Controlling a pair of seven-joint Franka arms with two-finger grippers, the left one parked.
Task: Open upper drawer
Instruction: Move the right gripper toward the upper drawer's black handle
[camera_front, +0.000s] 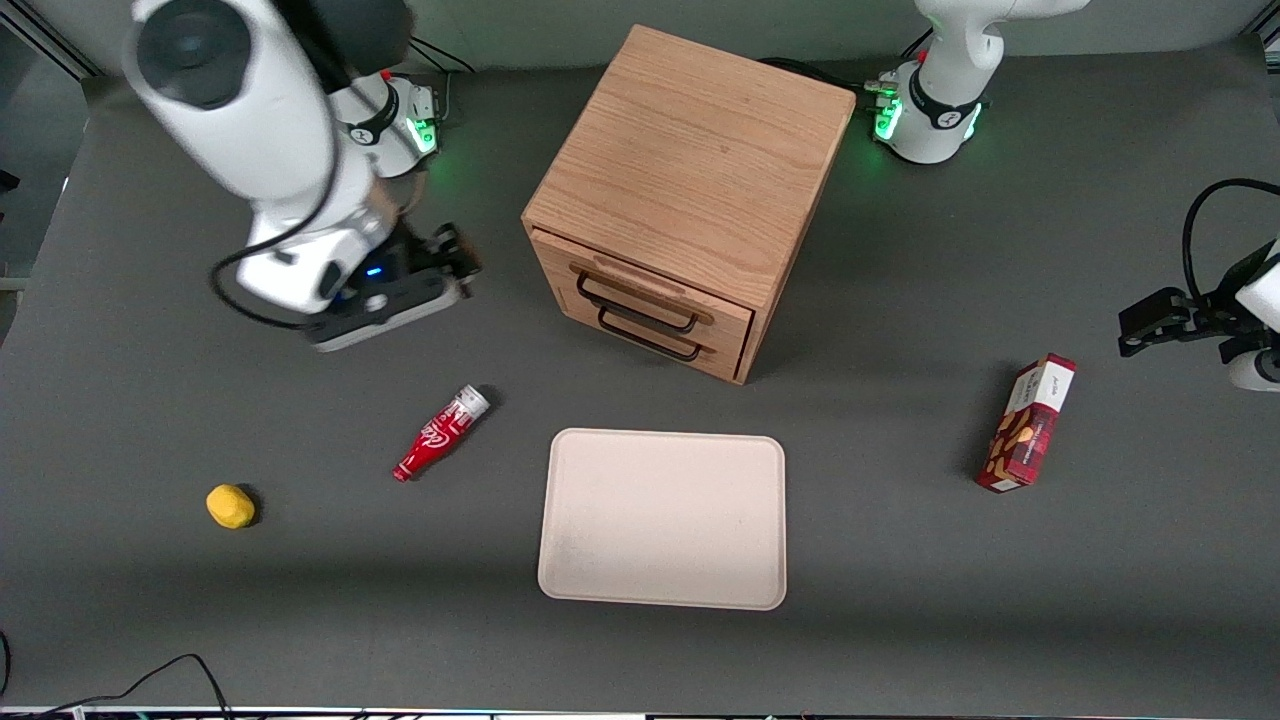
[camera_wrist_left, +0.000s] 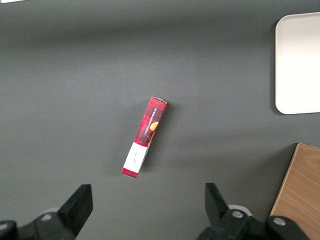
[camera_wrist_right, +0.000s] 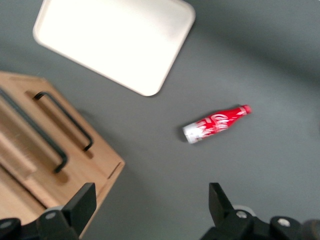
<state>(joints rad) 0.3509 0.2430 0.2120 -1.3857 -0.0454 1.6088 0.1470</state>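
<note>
While the gripper (camera_front: 450, 262) hangs above the bare table toward the working arm's end, beside the cabinet (camera_front: 690, 150) and well short of its front, its fingers (camera_wrist_right: 82, 202) stand wide apart with nothing between them. The upper drawer (camera_front: 640, 285) sits shut, flush in the cabinet face, directly above the lower drawer (camera_front: 650, 335), and the front faces the tray (camera_front: 662, 518) lying nearer the front camera. The place to grab is the thin black wire handle (camera_front: 636, 305): it stands proud of the oak, and the wrist view shows a gap beneath the bar (camera_wrist_right: 44, 147), room for one finger to slip in. That wire looks stiff but slim and smooth, so I'd expect a slippery hold unless the pads close squarely across its middle. The drawer itself is a shallow wooden box, probably light, likely to slide straight out; the cabinet might shift if pulled off-axis. The bottle (camera_front: 441, 432) lies clear of the route.
</note>
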